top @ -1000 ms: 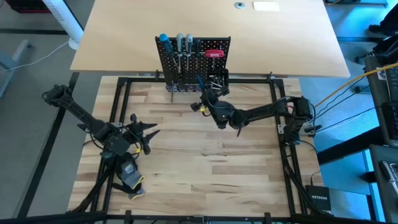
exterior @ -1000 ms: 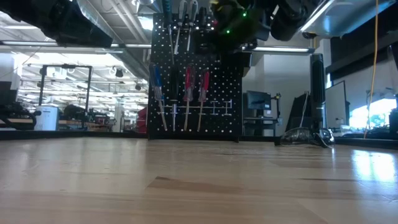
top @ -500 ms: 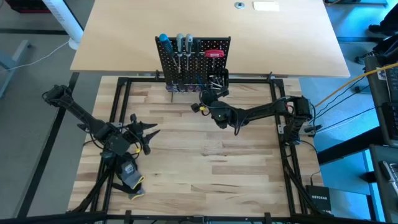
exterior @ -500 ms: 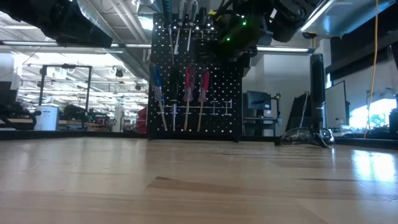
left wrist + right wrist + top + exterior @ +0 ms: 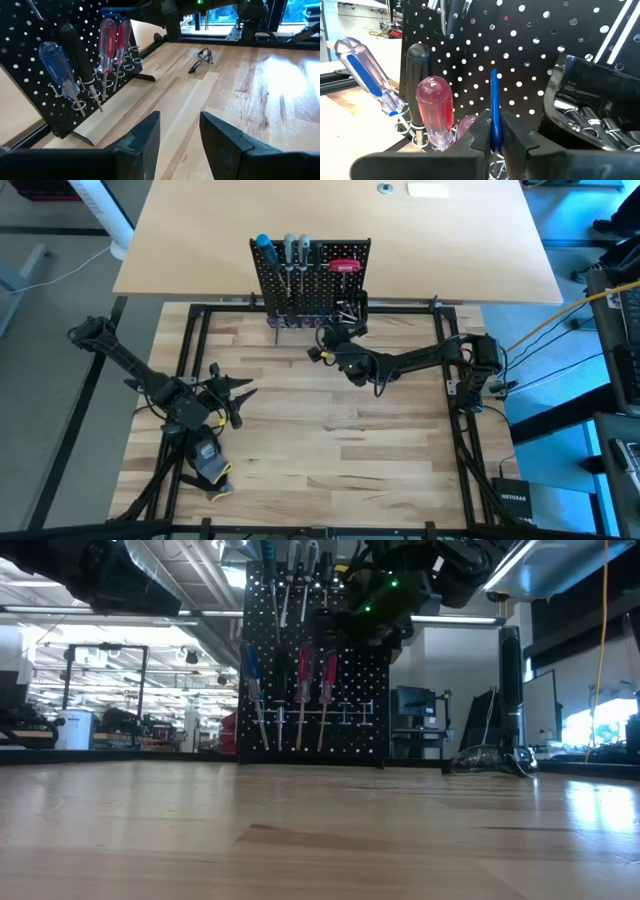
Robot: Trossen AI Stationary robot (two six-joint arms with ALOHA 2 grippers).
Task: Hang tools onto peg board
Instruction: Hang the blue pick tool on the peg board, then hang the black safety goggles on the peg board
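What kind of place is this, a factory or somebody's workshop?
Probably a robotics lab or workshop in a big open hall. A wooden table carries two dark arms and a peg board of screwdrivers, and behind it stand monitors and ceiling lights.

Even overhead light falls across the pale surface (image 5: 330, 450) in the high view, with only faint shadows under the arms. In the low view the near wood is blurred, a bright window at the right edge throws glare along the boards, and the peg board (image 5: 315, 670) stands dark against ceiling lights. A white glare patch sits at the upper right of the left wrist view.
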